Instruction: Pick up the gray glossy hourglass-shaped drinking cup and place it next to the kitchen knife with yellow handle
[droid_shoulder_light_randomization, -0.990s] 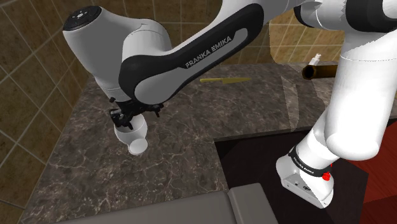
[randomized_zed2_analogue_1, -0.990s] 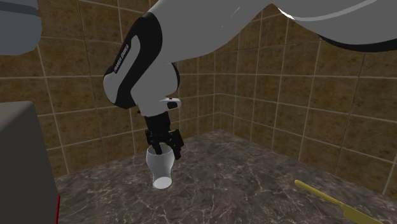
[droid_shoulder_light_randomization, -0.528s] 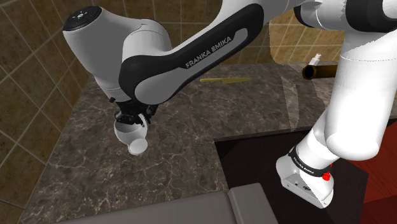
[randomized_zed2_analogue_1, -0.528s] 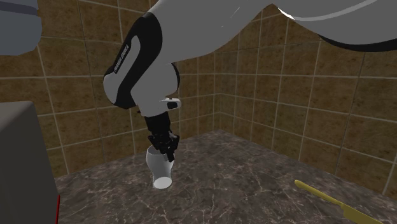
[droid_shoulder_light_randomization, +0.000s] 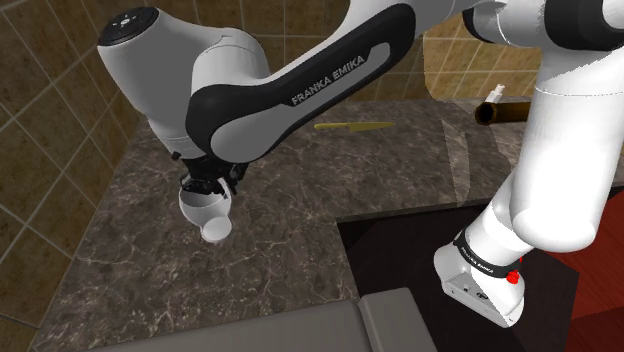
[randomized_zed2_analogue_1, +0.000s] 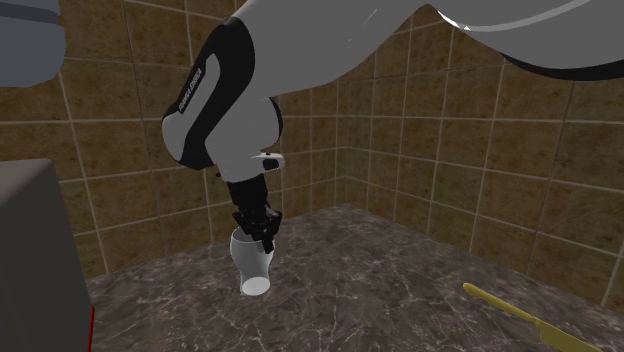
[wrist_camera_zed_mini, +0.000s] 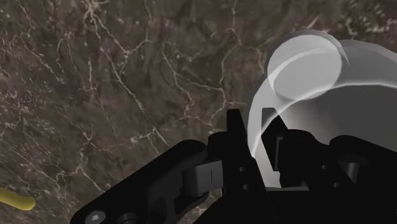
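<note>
1. In the shoulder view the gripper (droid_shoulder_light_randomization: 207, 187) hangs below the arm's wrist, over the left part of the dark marbled counter (droid_shoulder_light_randomization: 300, 205). The pale grey cup (droid_shoulder_light_randomization: 208, 213) sits directly under it. The yellow knife (droid_shoulder_light_randomization: 352, 126) lies flat farther back and to that view's right, well apart from the cup. This view also takes in a brown cylinder (droid_shoulder_light_randomization: 505, 111) with a white object behind it, lying at the far right, and a grey block (droid_shoulder_light_randomization: 300, 325) at the near edge.
2. The second exterior view gives the cup's (randomized_zed2_analogue_1: 252, 263) side profile: narrowed at the waist, upright, its round base lowest. Whether there is any gap between it and the counter (randomized_zed2_analogue_1: 400, 290) is hard to judge. The gripper (randomized_zed2_analogue_1: 258, 228) meets the cup at its upper end. The knife (randomized_zed2_analogue_1: 520, 320) lies at that view's lower right, and brown tiled walls (randomized_zed2_analogue_1: 450, 150) meet in a corner behind.
3. The wrist view shows the grip itself. The gripper (wrist_camera_zed_mini: 257, 137) is clamped on the cup's (wrist_camera_zed_mini: 318, 70) wall. One black finger (wrist_camera_zed_mini: 235, 130) presses from outside, and the other shows dimly through the translucent wall, inside the cup. The cup's base points away from the hand, toward the counter (wrist_camera_zed_mini: 95, 76). One yellow end of the knife (wrist_camera_zed_mini: 16, 202) shows well off to the side.
</note>
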